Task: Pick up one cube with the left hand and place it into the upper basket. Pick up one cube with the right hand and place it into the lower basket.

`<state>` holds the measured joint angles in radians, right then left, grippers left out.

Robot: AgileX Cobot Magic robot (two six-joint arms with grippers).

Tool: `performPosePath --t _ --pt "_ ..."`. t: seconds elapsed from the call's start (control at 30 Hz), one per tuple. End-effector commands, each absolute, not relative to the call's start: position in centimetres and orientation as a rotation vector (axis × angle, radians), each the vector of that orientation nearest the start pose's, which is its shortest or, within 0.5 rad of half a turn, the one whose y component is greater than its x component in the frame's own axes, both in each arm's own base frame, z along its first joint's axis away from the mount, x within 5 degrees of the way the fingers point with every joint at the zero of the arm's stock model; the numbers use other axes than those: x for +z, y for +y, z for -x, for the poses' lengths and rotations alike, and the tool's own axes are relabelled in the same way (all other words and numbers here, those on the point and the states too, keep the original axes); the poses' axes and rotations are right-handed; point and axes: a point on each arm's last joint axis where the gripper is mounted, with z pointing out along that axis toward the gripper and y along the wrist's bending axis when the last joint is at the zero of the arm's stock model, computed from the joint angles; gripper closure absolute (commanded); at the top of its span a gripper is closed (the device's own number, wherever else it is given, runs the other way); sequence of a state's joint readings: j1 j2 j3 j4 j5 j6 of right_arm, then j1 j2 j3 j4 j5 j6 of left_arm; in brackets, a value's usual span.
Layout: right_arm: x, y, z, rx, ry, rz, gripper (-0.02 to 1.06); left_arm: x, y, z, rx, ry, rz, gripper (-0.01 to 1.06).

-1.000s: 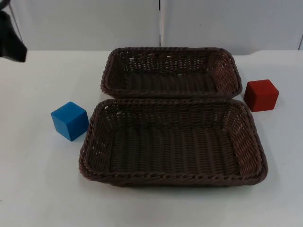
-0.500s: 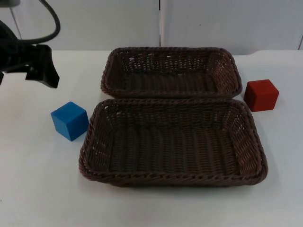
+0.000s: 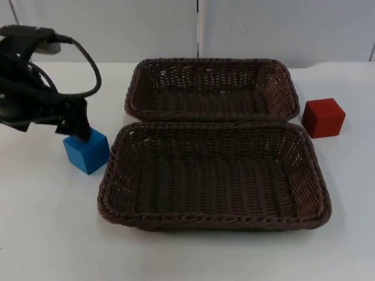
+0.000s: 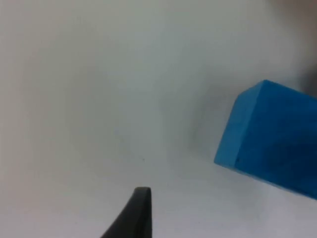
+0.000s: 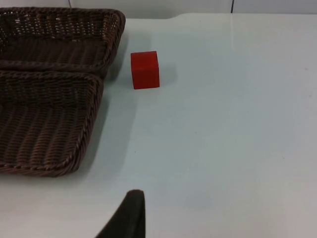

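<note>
L arm enters from upper-left of top view, bent down and inward over the table's left side. L gripper (image 3: pixel 75 126) low, pointing toward table centre; fingers open. L wrist view: one black fingertip (image 4: pixel 134 214) above the white surface. R arm waiting; R wrist view: one black fingertip (image 5: pixel 130 213) well above table. R fingers open.

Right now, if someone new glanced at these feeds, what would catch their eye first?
Two dark wicker baskets sit mid-table, the upper basket against the lower basket. A blue cube stands left of the lower one, with the left pincer right at its far top edge. A red cube stands alone beside the upper basket's right end.
</note>
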<state>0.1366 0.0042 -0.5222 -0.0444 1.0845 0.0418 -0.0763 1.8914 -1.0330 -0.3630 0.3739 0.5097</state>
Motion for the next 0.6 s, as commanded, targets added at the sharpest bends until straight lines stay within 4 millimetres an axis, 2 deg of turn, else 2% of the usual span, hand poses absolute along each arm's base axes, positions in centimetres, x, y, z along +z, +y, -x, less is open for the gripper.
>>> performPosePath --t 0.0,0.57 --pt "28.0 -0.5 0.7 0.043 2.043 0.096 -0.01 13.6 -4.1 -36.1 -0.14 2.649 -0.387 0.0" --pt "28.0 -0.5 0.7 0.043 2.043 0.096 -0.01 10.0 -4.5 -38.1 -0.107 2.658 -0.612 0.0"
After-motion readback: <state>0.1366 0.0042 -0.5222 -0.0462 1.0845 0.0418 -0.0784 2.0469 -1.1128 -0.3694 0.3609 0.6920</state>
